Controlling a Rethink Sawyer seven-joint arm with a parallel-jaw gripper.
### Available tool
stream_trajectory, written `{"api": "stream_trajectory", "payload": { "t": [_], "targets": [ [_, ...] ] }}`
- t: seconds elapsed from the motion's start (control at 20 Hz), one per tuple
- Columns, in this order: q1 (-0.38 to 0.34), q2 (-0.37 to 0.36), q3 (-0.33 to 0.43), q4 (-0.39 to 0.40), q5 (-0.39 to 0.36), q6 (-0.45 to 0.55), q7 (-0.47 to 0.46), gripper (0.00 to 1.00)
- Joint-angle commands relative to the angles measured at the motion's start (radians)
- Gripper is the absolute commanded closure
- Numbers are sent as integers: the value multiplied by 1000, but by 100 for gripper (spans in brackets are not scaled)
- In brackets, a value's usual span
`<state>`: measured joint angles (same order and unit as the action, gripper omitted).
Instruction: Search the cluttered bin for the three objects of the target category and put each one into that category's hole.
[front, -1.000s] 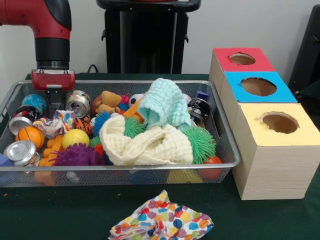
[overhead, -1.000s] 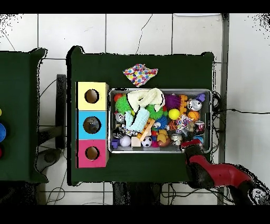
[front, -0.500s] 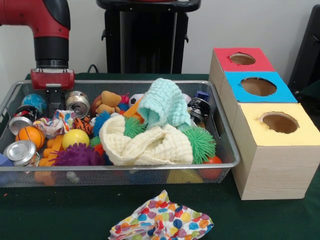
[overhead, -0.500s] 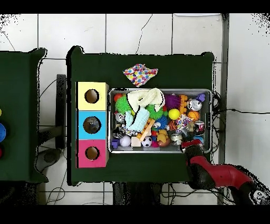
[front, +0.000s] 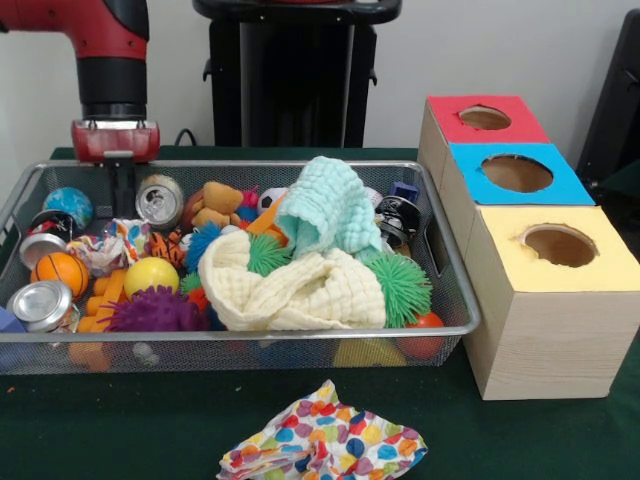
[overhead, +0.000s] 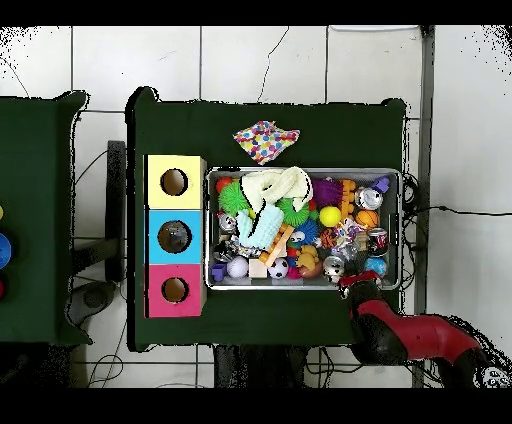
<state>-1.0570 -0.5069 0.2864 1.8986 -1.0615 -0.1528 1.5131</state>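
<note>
A wire-mesh bin (front: 455, 300) holds a jumble of toys. Among them are a mint cloth (front: 325, 205), a cream cloth (front: 290, 285), several drink cans and several balls. My gripper (front: 121, 195) hangs at the bin's back left, just left of a tilted silver can (front: 158, 200); whether it touches that can is unclear. In the overhead view the gripper (overhead: 351, 281) sits at the bin's (overhead: 303, 171) bottom edge near the same can (overhead: 335, 263). Beside the bin stand a red-topped box (front: 485, 117), a blue-topped box (front: 517, 173) and a yellow-topped box (front: 558, 245), each with a round hole.
A colourful dotted cloth (front: 320, 445) lies on the green table in front of the bin. Inside the bin's left end are a silver can (front: 40, 305), an orange ball (front: 62, 272), a yellow ball (front: 150, 275), a purple spiky ball (front: 155, 310) and a globe ball (front: 68, 205).
The arm has risen a little and shifted right in the front view. Overhead, it has drawn back toward the bin's edge, uncovering the globe ball.
</note>
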Motion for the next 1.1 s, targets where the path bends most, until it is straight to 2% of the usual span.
{"api": "stream_trajectory", "payload": {
  "t": [0.05, 0.45, 0.7, 0.95, 1.1],
  "targets": [
    [82, -177, 58, 143, 53, 233, 23, 100],
    [107, -257, 86, 180, 105, 289, 40, 100],
    [125, -245, 72, 158, 109, 294, 38, 100],
    [113, -138, 73, 90, 79, 281, 22, 100],
    [85, -66, 98, 44, 54, 270, 0, 100]
  ]
}}
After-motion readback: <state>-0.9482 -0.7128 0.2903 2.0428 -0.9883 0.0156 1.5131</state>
